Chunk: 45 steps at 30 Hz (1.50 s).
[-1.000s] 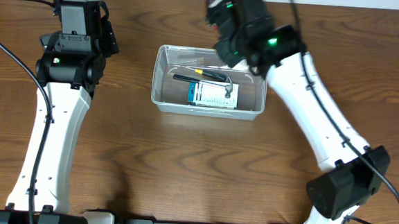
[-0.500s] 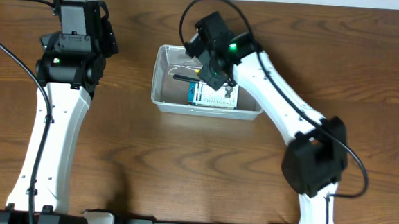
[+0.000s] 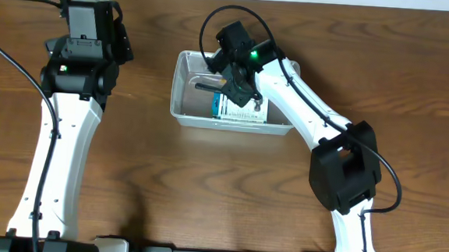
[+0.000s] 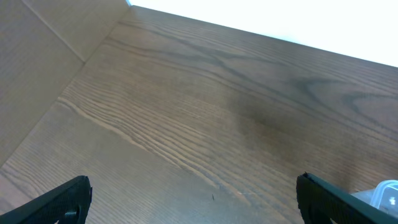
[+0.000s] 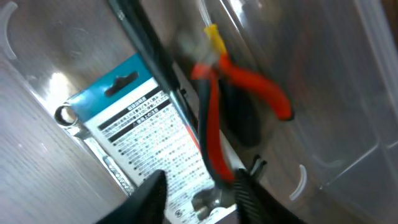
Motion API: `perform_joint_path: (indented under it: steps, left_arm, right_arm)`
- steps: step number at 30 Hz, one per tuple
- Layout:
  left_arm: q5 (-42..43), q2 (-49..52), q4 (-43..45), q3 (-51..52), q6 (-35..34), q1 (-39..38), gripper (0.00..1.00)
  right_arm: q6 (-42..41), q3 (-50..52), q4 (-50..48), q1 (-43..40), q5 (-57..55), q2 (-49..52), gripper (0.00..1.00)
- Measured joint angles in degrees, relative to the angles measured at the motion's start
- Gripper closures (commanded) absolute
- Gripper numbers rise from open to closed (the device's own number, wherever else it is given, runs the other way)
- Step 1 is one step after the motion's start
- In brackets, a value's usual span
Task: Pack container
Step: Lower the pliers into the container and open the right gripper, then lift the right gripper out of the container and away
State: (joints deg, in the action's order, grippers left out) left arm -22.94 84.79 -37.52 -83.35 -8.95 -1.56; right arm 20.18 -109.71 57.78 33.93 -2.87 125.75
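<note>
Wooden table [image 3: 205, 179], container [image 3: 185, 100] lengthwise left-to-right

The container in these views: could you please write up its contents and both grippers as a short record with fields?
container: clear bin, far middle of the table
contents: blue-and-white packet, red-handled pliers, long black tool
right gripper: down inside the bin, jaws apart, low over the pliers
left gripper: wide open over bare wood, holding nothing
</note>
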Motion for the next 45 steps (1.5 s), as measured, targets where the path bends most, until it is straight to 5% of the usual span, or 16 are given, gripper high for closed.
perform_joint_path:
  steps: [8,13,19,22,30,45]
  left_arm:
    - [0.0,0.0,0.0,0.0,0.0,0.0,0.02]
    - [0.0,0.0,0.0,0.0,0.0,0.0,0.02]
    - [0.0,0.0,0.0,0.0,0.0,0.0,0.02]
    - [0.0,0.0,0.0,0.0,0.0,0.0,0.02]
    - [0.0,0.0,0.0,0.0,0.0,0.0,0.02]
    - [0.0,0.0,0.0,0.0,0.0,0.0,0.02]
  right_arm:
    - [-3.1,-0.7,2.5,0.0,0.8,-0.1,0.51]
    - [-11.5,-4.5,4.7,-0.7,-6.0,-4.3,0.21]
    - [-17.9,-8.0,4.4,-10.1,-10.7,-19.8,0.16]
    - [-20.0,-9.2,4.1,-18.7,-12.4,-26.4,0.01]
    - [-20.4,-9.4,4.1,-32.5,-10.8,-29.4,0.01]
    - [-20.4,-9.3,5.0,-34.1,-8.2,-28.6,0.01]
